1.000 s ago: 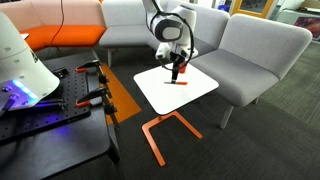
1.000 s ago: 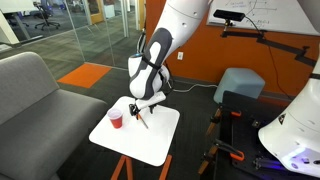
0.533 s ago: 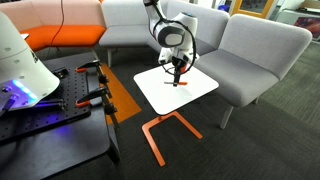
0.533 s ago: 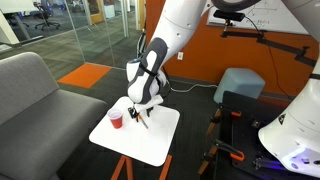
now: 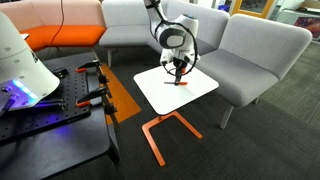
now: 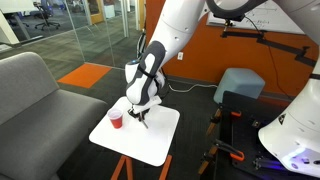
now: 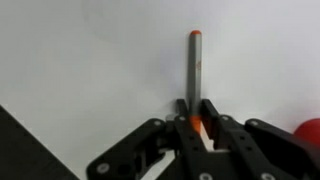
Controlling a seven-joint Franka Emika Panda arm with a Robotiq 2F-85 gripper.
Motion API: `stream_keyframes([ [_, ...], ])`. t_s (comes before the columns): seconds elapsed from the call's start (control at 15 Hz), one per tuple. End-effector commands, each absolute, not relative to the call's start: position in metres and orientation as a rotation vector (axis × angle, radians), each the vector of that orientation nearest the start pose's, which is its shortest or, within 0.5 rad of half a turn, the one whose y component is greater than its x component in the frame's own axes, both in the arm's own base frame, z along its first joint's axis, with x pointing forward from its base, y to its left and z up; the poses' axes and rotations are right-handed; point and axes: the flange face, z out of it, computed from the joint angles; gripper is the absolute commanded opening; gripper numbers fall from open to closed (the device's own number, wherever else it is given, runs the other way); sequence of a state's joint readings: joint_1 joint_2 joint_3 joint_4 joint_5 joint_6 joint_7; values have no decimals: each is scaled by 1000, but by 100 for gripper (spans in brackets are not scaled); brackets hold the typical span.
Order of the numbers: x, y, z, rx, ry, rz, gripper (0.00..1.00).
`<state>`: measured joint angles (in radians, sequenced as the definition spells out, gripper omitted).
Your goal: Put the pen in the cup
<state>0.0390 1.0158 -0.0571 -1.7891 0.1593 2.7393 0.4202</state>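
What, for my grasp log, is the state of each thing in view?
Thin red-orange pen: between the fingers at one end, not in the cup.
Small red plastic cup: upright on the white table, apart from the pen.
Gripper: closing on the pen.

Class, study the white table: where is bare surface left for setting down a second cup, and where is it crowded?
Bare: the wide stretch of the white table between the gripper and the table edge nearest the camera in an exterior view. Crowded: the opposite side, where the cup stands close beside the gripper, closing on the pen.
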Motion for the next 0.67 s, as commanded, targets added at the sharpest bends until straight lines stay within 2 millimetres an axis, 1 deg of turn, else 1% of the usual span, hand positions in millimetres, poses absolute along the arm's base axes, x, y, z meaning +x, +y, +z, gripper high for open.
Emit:
stream_keyframes([
  [0.0, 602, -20, -19, -3043, 861, 89, 0],
  [0.13, 604, -21, -19, -3053, 864, 51, 4],
  [0.2, 606, -22, -19, -3061, 851, 11, 4],
  [0.27, 606, -23, 7, -3058, 881, -75, 4],
  [0.4, 609, -26, 31, -3078, 783, -189, 4],
  [0.6, 609, -24, 78, -3107, 542, -337, 4],
])
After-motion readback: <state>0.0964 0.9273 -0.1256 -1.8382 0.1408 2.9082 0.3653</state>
